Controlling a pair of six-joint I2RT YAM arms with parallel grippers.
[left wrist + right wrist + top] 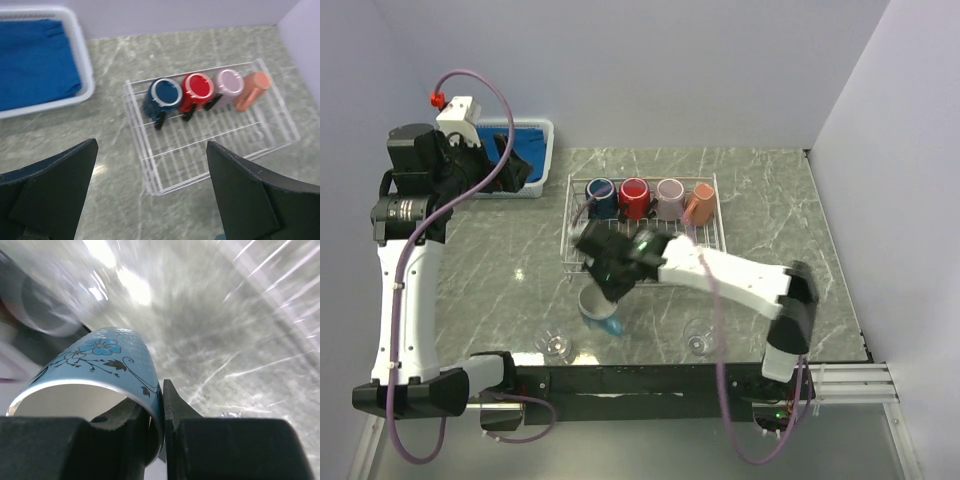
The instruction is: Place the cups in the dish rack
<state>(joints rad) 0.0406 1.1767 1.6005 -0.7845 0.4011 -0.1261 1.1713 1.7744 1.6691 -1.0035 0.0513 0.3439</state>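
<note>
4 mugs, navy (pixel 601 196), red (pixel 634 196), mauve (pixel 669 197) and salmon-orange (pixel 699 204), sit in a row at the back of the white wire dish rack (pixel 175 150). Your right gripper (pixel 161 390) pinches the wall of the glossy light blue mug (pixel 110 360), flower-printed and white inside, just off the rack's near-left corner. 2 clear glass cups (pixel 556 345) (pixel 699 340) stand on the marbled table (pixel 770 200) by its near edge, and your left gripper (pixel 152 150) hangs with jaws spread wide near the plastic basket (pixel 545 130).

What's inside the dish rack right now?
Four mugs in a row along its far side: navy, red, mauve, orange. The rest of the dish rack is bare wire. From above, the right arm covers part of its near edge.
</note>
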